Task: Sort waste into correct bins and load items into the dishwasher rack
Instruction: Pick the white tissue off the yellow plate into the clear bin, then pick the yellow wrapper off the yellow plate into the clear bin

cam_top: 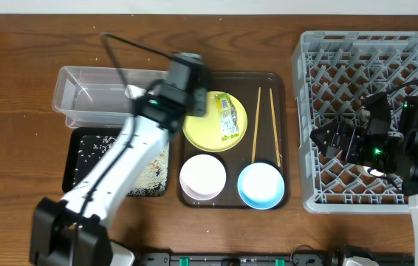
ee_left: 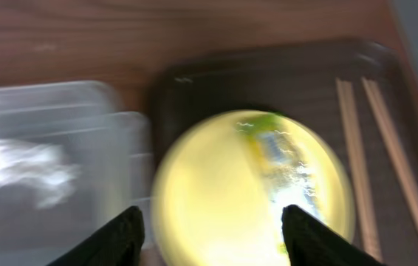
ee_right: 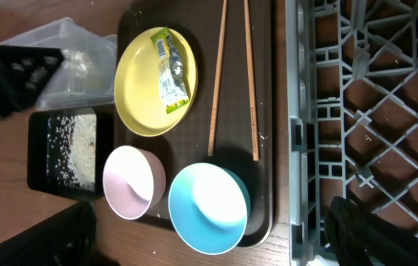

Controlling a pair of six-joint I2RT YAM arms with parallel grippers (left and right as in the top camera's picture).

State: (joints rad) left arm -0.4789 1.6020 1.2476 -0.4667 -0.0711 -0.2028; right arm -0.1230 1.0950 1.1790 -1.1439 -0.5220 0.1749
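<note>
Currently, left end effector (ee_left: 215,230): fingers spread, nothing between them as far as the blurred wrist view lets me judge; it hangs over the far-left rim of the plate.
Right end effector (cam_top: 327,140): released, fingers wide apart, holding nothing, above the dishwasher rack.
Dishwasher rack (cam_top: 327,74): at the right edge of the worktop (cam_top: 17,111), just beside the brown tray.
Brown tray (cam_top: 246,81): in the middle of the worktop, carrying plate, bowls and chopsticks.
Plate (cam_top: 201,131): yellow, in the far-left part of the brown tray.
Wrapper (cam_top: 226,114): lying on the plate, toward its right side.
White bowl (cam_top: 203,177): near-left part of the brown tray.
Blue bowl (cam_top: 259,185): just beside the white bowl, to its right.
Chopsticks (cam_top: 256,125): lying almost parallel, right of the plate, their near ends close to the blue bowl.
Clear tub (cam_top: 94,92): toward the far edge, left of the brown tray.
Black tray (cam_top: 76,174): in front of the clear tub, toward the left edge.
Rice grains (cam_top: 150,174): scattered in the black tray.
</note>
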